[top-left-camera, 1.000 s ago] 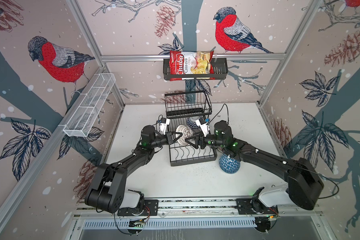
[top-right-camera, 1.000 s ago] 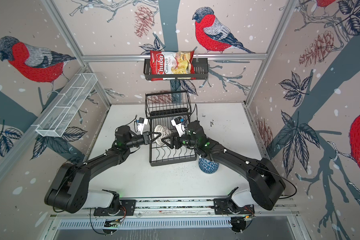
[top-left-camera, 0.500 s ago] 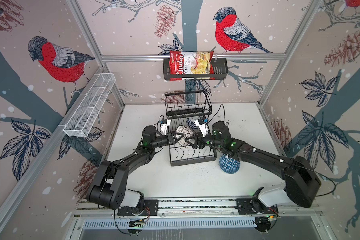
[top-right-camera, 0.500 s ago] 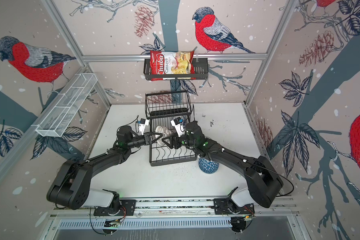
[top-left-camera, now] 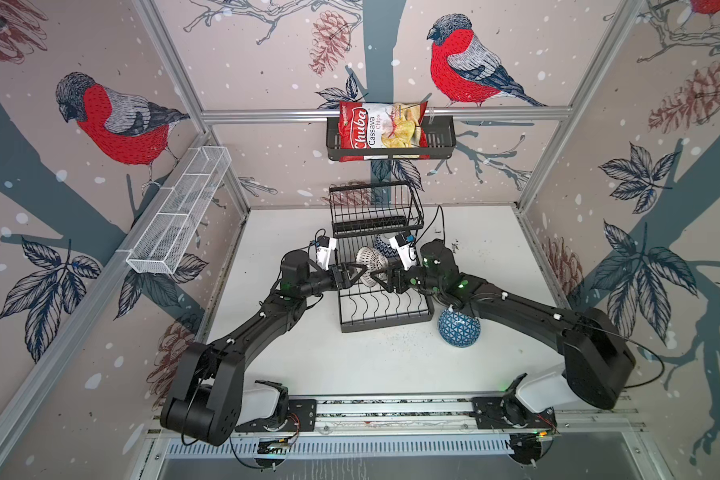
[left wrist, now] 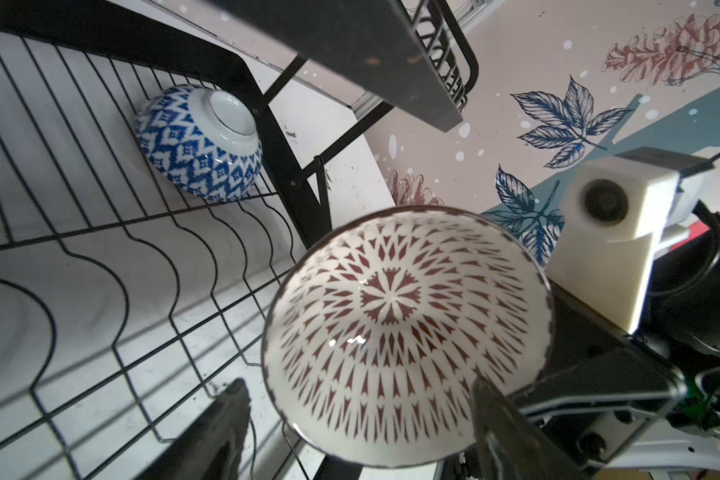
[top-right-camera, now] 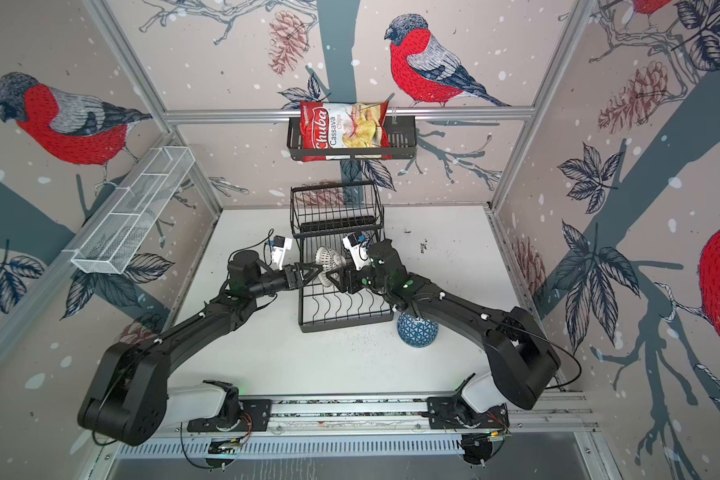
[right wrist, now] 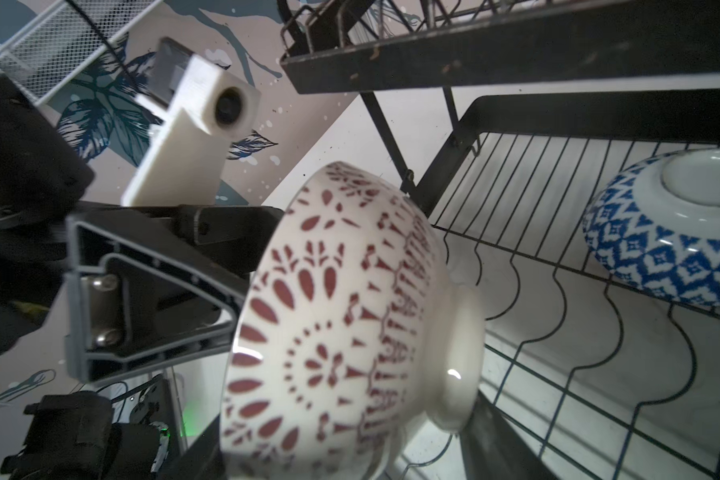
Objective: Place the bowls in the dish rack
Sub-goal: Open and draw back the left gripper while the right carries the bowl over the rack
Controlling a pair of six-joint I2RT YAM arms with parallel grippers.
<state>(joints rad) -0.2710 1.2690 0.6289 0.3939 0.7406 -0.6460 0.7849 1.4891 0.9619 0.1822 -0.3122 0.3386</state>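
Note:
A white bowl with a maroon pattern (top-left-camera: 371, 266) (top-right-camera: 329, 262) hangs on its side over the dish rack's (top-left-camera: 385, 321) (top-right-camera: 341, 325) wavy lower tier. My right gripper (top-left-camera: 381, 277) (right wrist: 341, 440) is shut on it, one finger at the foot and one at the rim. My left gripper (top-left-camera: 356, 274) (left wrist: 358, 388) is open, its fingers (left wrist: 225, 415) spread to either side of the bowl's rim (left wrist: 404, 307). A blue zigzag bowl (left wrist: 200, 141) (right wrist: 666, 232) lies upside down in the rack under the raised tier. A blue triangle bowl (top-left-camera: 459, 328) (top-right-camera: 417, 330) sits upright on the table by the rack's front right corner, under my right arm.
The rack's raised basket tier (top-left-camera: 375, 208) stands right behind the held bowl. A black wall basket with a chip bag (top-left-camera: 391, 141) hangs on the back wall. A white mesh trough (top-left-camera: 184, 216) runs along the left wall.
My left gripper has opened and let go of the maroon bowl's rim. The right gripper has kept its grip on the bowl. Both arms have hardly shifted.

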